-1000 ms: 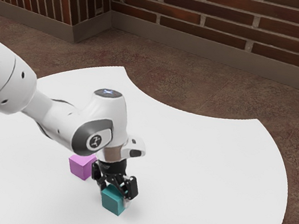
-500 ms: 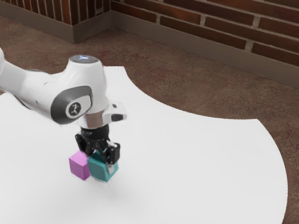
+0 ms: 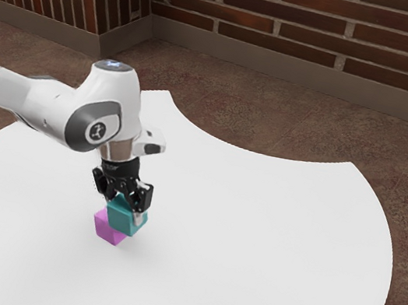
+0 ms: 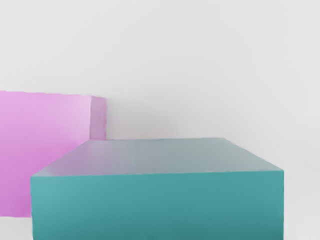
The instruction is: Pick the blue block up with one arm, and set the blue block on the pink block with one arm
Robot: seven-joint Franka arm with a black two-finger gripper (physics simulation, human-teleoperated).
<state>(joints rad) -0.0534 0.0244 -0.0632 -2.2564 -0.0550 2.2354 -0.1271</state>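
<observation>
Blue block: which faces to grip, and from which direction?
Take the blue block by two opposite upright side faces, coming straight down from above. It is a level cube, so those faces are flat and parallel; the pink block crowds it low on one side. The gripper holds it that way, fingers on opposite sides.

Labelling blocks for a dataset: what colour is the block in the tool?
The held block is teal, blue-green, clearest in the wrist view.
</observation>
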